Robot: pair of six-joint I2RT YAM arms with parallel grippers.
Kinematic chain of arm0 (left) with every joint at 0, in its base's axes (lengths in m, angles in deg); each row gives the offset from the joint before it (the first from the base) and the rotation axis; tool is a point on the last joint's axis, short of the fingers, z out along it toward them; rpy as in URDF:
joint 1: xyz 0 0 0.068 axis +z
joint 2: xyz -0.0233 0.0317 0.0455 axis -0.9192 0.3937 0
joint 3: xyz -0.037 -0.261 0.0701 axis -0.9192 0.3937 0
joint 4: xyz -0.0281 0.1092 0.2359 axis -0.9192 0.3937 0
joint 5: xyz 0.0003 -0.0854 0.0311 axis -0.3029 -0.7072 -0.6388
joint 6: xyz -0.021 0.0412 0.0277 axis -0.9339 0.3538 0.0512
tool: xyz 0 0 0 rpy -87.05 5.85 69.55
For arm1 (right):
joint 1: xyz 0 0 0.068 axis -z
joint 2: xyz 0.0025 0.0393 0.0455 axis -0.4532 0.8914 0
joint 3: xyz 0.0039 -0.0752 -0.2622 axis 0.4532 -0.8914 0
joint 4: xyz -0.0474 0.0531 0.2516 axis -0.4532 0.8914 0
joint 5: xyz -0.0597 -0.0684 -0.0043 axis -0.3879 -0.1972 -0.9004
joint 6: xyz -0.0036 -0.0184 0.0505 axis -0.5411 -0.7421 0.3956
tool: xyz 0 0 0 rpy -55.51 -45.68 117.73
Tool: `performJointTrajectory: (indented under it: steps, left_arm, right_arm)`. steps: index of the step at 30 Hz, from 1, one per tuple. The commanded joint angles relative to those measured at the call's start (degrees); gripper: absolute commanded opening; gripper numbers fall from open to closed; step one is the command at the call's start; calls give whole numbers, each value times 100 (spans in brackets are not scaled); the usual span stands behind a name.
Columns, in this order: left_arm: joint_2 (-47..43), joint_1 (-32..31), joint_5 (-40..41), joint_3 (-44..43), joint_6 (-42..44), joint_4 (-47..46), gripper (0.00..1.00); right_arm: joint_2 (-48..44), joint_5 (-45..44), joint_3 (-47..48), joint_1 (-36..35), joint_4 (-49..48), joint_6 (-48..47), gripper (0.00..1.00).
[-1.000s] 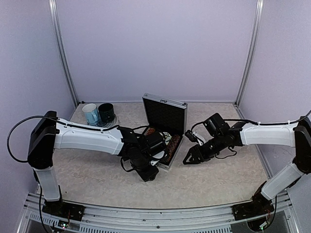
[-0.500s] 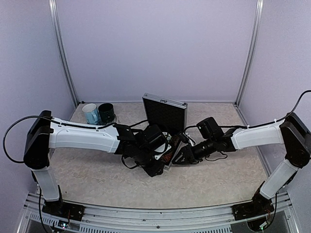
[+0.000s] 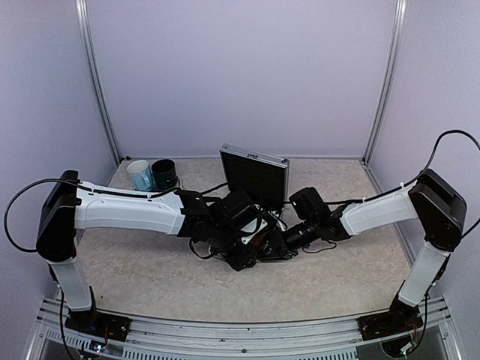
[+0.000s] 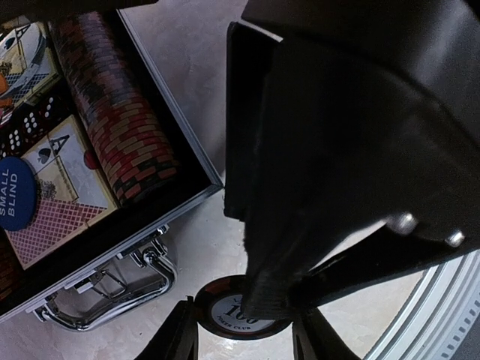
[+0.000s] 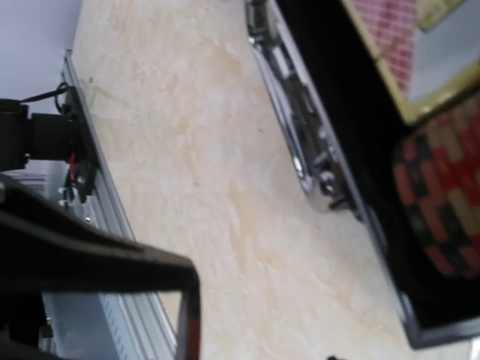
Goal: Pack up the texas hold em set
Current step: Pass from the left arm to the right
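Left wrist view: the left fingers (image 4: 178, 341) are closed narrowly on a dark poker chip (image 4: 237, 309) with a white centre. They hold it low over the bench (image 4: 172, 45), just outside the front wall of the case (image 4: 187, 196) and beside its chrome handle (image 4: 112, 296). The case lies open with its lid (image 3: 255, 176) upright at the back. Inside we see a striped chip row (image 4: 112, 112), a card deck (image 4: 56, 199) and a blue button (image 4: 11, 191).

A large black body fills the right half of this view. We take it for the end of the right arm, which in the top external view meets the left arm near the case's front edge. Neither that view nor the right wrist view shows the right fingers (image 3: 279, 244) clearly; they are about half open, but we cannot tell whether they are holding anything.

We judge the step in hand to be passing this loose chip to the right fingers, for return to its row.
- The chip should rise clear of the front wall and the handle before it travels inward.
- Once passed over, it should be turned on edge to match the stacked chips, then pressed against the end of the row.
- The left fingers should part only once the right fingers have closed on the chip.
- The arms are crowded together, so the left arm should stay put while the right one comes in to take the chip.

We cannot see whether the row has a free slot.
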Motion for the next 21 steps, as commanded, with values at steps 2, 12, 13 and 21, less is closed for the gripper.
performJointTrajectory:
  steps: [2,12,13,21]
  left_arm:
    - [-153,-34,-60,-124,-57,-113,40]
    - [-138,-42,-28,-133,-48,-116,40]
    - [-126,-42,-17,-139,-46,-106,40]
    - [-78,-91,273,-176,-45,-49,40]
  right_arm:
    - [147,267,108,-75,-487,244,47]
    - [413,533,187,-156,-829,424,36]
    - [435,556,187,-169,-873,459,34]
    - [522,688,214,-199,-1062,587,15]
